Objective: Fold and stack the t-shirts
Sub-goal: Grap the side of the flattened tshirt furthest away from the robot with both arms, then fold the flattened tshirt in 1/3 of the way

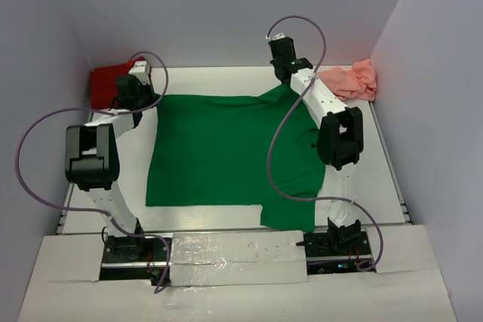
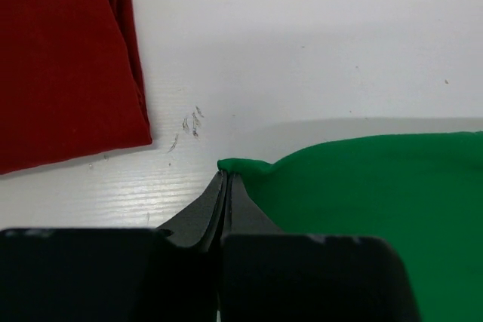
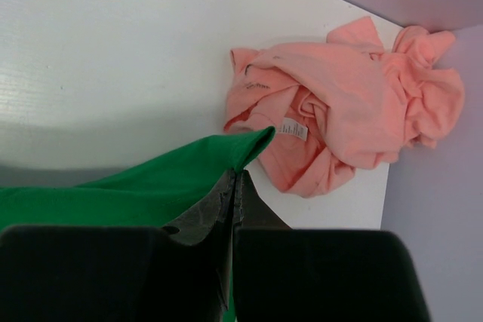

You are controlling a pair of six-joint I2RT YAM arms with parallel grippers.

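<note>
A bright green t-shirt (image 1: 219,152) lies spread across the middle of the white table. My left gripper (image 1: 143,97) is shut on the green t-shirt (image 2: 362,186) at its far left corner, the cloth bunched at the fingertips. My right gripper (image 1: 290,81) is shut on the green t-shirt (image 3: 173,179) at its far right corner, which is lifted off the table. A dark red t-shirt (image 1: 113,81) (image 2: 64,58) lies flat at the far left corner. A salmon pink t-shirt (image 1: 351,79) (image 3: 347,122) sits crumpled at the far right corner against the wall.
Grey walls (image 1: 438,73) close in the table (image 1: 377,179) on the left, back and right. Cables loop off both arms above the cloth. A white taped board (image 1: 234,254) covers the near edge between the arm bases.
</note>
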